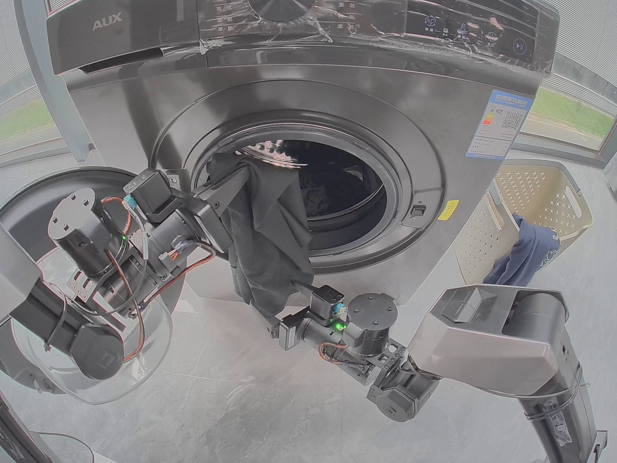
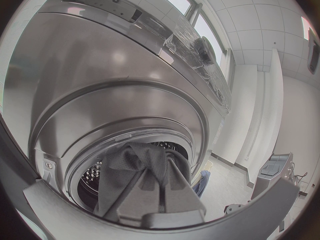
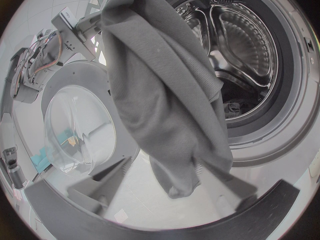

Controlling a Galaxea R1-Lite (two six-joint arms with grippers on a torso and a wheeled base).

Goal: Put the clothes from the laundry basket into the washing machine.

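A dark grey garment (image 1: 270,233) hangs over the left rim of the washing machine's drum opening (image 1: 360,143). My left gripper (image 1: 241,178) is shut on its top edge, and in the left wrist view the cloth (image 2: 133,164) bunches between the closed left gripper (image 2: 161,172). My right gripper (image 1: 275,317) sits low at the garment's bottom end. It stands open, with the hanging tip (image 3: 176,184) between its spread fingers (image 3: 110,175). More dark clothes (image 1: 334,188) lie inside the drum. A blue garment (image 1: 527,252) drapes over the beige laundry basket (image 1: 546,191) at the right.
The round door (image 1: 96,368) stands swung open at the left, behind my left arm, and its glass (image 3: 80,130) also appears in the right wrist view. The basket leans against the machine's right side. Grey floor (image 1: 225,393) lies free in front.
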